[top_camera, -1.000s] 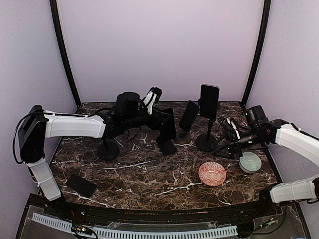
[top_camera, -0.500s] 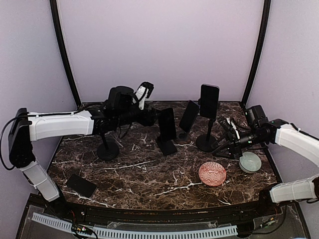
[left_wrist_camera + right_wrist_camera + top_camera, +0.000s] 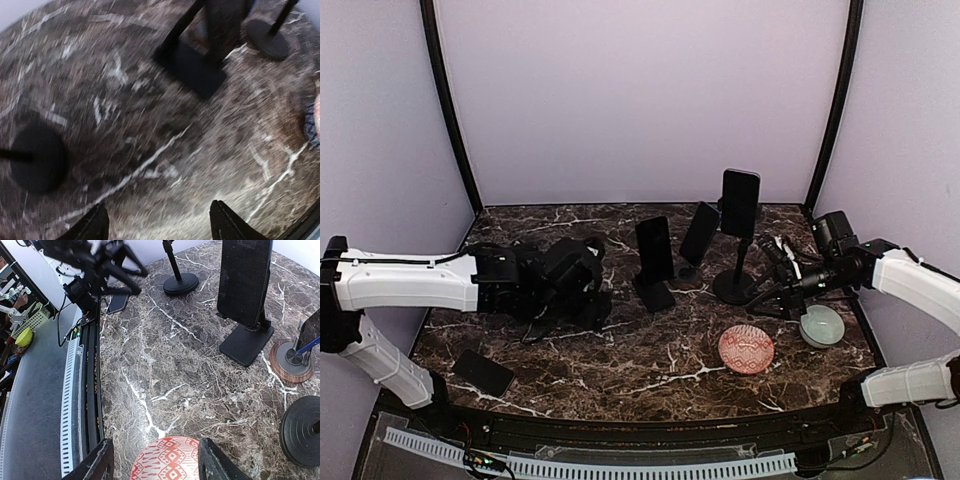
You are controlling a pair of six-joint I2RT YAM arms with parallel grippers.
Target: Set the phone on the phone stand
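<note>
Over the marble worktop (image 3: pixel 650 350), the left gripper (image 3: pixel 159 210) hangs left of centre, fingers spread, empty. The right gripper (image 3: pixel 156 445), also spread and empty, is near the right edge. The phone (image 3: pixel 483 372) lies flat at the near-left corner.

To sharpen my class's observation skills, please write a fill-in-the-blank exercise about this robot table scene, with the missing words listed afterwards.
1. The loose phone lies flat on the ____ side of the table.
2. Including the tallest propped phone, ____ phones rest on stands.
3. The red patterned dish lies beside a pale green ____.
4. The left gripper and the right gripper are both ____, holding nothing.

Missing words: left; three; bowl; open.
</note>
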